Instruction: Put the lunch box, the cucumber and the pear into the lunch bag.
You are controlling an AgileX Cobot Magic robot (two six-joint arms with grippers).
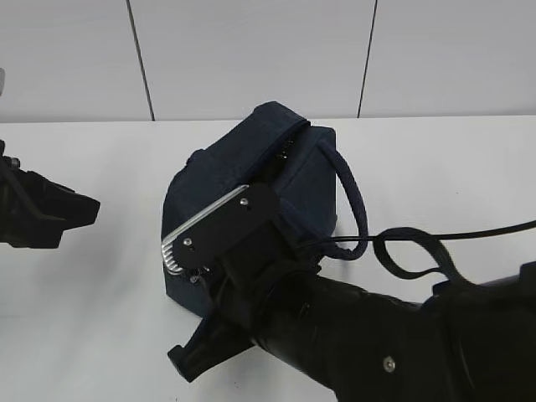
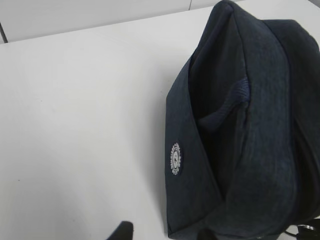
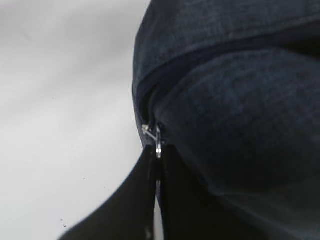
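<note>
The dark navy lunch bag (image 1: 251, 167) stands in the middle of the white table, its padded handle (image 1: 356, 205) looping to the right. It also fills the right of the left wrist view (image 2: 250, 125). My right gripper (image 3: 159, 156) is shut on the silver ring pull (image 3: 158, 145) of the bag's zipper, at the bag's near lower corner. In the exterior view my right wrist (image 1: 226, 226) hides those fingers. My left gripper (image 1: 84, 209) is open and empty, left of the bag and apart from it. The lunch box, cucumber and pear are out of view.
The white table (image 1: 84, 318) meets a white panelled wall (image 1: 251, 50) behind the bag. My right arm (image 1: 377, 335) and its cable (image 1: 452, 234) cross the front right. A round white logo (image 2: 175, 159) marks the bag's side.
</note>
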